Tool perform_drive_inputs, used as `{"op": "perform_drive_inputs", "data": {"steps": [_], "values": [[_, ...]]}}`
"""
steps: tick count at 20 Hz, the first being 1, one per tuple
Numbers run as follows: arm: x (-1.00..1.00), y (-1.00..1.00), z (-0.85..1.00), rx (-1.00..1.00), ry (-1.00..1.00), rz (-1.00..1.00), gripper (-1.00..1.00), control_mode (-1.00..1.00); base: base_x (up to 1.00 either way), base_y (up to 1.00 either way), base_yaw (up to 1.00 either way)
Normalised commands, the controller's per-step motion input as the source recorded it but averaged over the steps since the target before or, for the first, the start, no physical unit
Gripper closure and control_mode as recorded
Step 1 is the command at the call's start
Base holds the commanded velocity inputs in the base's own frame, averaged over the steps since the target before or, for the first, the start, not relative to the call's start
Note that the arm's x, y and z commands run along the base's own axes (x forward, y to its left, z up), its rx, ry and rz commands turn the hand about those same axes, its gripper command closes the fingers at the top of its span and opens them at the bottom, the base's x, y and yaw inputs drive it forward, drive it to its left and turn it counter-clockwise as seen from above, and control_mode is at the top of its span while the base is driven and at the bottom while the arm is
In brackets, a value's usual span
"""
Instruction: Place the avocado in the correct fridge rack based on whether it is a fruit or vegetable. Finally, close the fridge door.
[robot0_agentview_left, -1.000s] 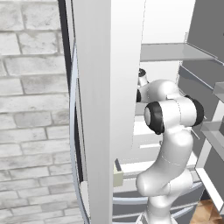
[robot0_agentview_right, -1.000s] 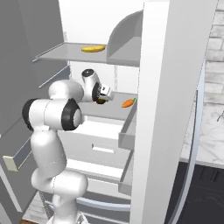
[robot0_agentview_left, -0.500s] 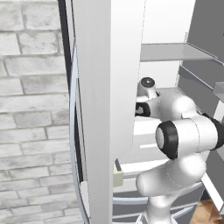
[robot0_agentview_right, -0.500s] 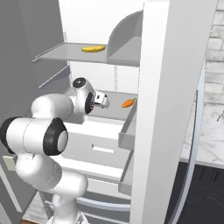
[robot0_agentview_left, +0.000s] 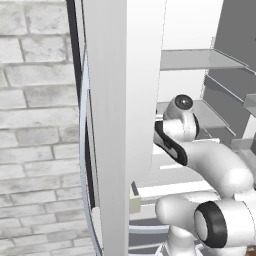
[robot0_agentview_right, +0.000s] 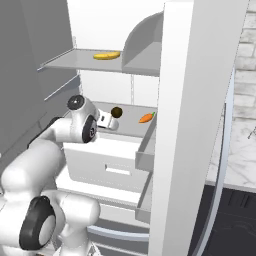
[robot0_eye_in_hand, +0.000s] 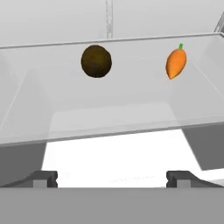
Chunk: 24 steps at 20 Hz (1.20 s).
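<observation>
So the dark brown-olive oval avocado (robot0_eye_in_hand: 96, 61), smooth with a faint sheen, is sitting on the thin pale-grey fridge shelf (robot0_eye_in_hand: 131, 98), left of a small orange carrot with a green tip (robot0_eye_in_hand: 176, 63). White two-finger gripper's (robot0_eye_in_hand: 112, 179) near, jaws wide apart.

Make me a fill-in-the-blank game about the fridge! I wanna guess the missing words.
1. The dark avocado lies on the same shelf as the orange ____ with a green tip.
2. The yellow ____ lies on the shelf above.
3. The claw has its two fingers spread ____.
4. The fridge door is ____, so we can see inside.

Missing words: carrot; banana; apart; open.
</observation>
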Motion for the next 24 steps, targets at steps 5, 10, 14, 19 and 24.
{"op": "perform_drive_inputs", "data": {"steps": [5,10,14,19,24], "values": [[-1.00,0.00,0.04,0.00,-0.10,0.00,-1.00,-1.00,0.00,0.00,0.00],[-1.00,0.00,0.05,0.00,-0.12,0.00,-1.00,-1.00,0.00,0.00,0.00],[-1.00,0.00,0.13,0.00,-0.08,0.00,-1.00,-1.00,0.00,0.00,0.00],[-0.98,0.00,0.20,0.00,-0.02,0.00,-1.00,-1.00,0.00,0.00,0.00],[-0.34,0.06,-0.03,-0.01,0.01,0.00,-1.00,-1.00,0.00,0.00,0.00]]}}
